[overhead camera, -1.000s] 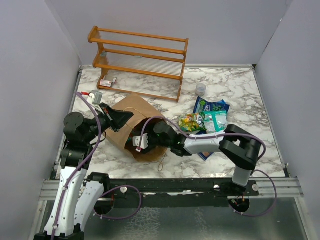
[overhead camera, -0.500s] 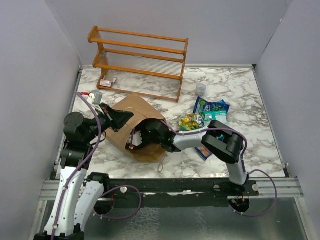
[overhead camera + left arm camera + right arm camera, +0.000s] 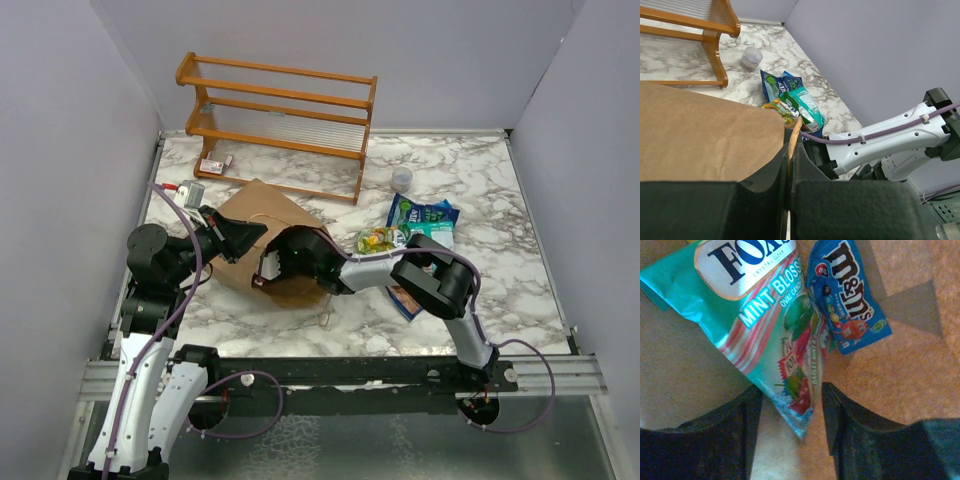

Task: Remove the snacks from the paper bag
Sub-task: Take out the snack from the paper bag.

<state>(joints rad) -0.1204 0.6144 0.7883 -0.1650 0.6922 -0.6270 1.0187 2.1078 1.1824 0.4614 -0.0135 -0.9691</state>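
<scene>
- Top external view: over the last second the right arm has pushed further left, its elbow folding in. The right end effector (image 3: 272, 268) now sits deep in the mouth of the paper bag (image 3: 250, 212), which lies on its side at the near left of the bench (image 3: 480, 180).
- I judge that the next pick is about to begin. A pile of snacks (image 3: 418, 232) already lies out to the right of the bag, but more remain inside.
- Right wrist view: the fingers are spread and released, one on either side of the lower corner of a teal mint packet (image 3: 750, 325). A blue candy packet (image 3: 847, 295) touches it on the right.
- At the near left the left arm is bent low, and the left end effector (image 3: 790, 170) is clenched on the bag's handle, holding the mouth up.
</scene>
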